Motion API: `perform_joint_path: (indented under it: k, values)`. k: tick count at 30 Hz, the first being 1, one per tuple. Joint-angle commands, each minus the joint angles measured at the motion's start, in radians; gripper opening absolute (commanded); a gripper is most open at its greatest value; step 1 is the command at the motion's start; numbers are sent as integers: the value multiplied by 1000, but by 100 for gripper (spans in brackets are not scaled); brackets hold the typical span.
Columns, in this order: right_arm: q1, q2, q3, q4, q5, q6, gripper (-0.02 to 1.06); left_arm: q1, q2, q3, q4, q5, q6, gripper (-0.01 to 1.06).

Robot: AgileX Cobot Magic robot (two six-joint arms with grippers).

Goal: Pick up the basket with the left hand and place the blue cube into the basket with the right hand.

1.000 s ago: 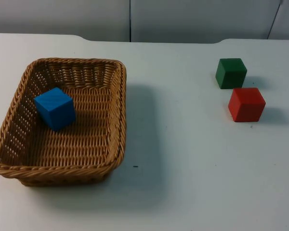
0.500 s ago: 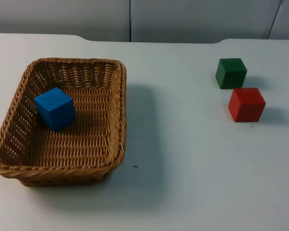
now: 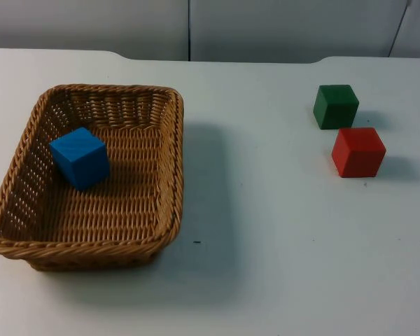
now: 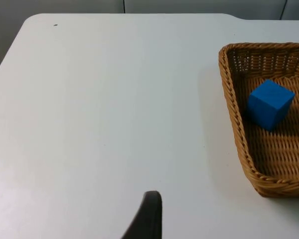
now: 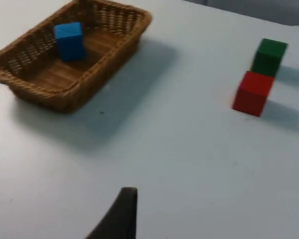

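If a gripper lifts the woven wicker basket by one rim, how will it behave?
The woven wicker basket probably keeps its shape, as its walls stand stiff. It looks light. The blue cube rests loose inside, so tilting would likely slide it.

Green cube (image 3: pixel 335 106) on the white table (image 3: pixel 280 231), at the right side, closer to the grey wall (image 3: pixel 266 28). Red cube (image 3: pixel 358 151) just beside it, a little nearer to the front edge and slightly more to the right; hard to tell if touching or apart. Both upright, flat on the table. Also seen from the right wrist: green cube (image 5: pixel 269 56), red cube (image 5: pixel 252 92).
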Motion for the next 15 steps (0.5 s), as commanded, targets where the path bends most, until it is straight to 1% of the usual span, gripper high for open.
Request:
perform_joint_path:
  k: [1, 3, 4, 8, 9, 12, 15]
  values:
    - [-80, -3, 5, -7, -12, 2, 104, 0, -4, 3, -6, -11, -4, 82]
    - [-170, -3, 5, -7, -12, 2, 104, 0, -4, 3, -6, -11, -4, 82]
    - [-170, -3, 5, -7, -12, 2, 104, 0, -4, 3, -6, -11, -4, 82]
    - [-341, -3, 5, -7, -12, 2, 104, 0, -4, 3, -6, -11, -4, 82]
    - [-341, -3, 5, -7, -12, 2, 104, 0, -4, 3, -6, -11, -4, 82]
    - [-426, -3, 5, -7, -12, 2, 104, 0, -4, 3, -6, -11, -4, 82]
    - [-462, -3, 5, -7, -12, 2, 104, 0, -4, 3, -6, -11, -4, 82]
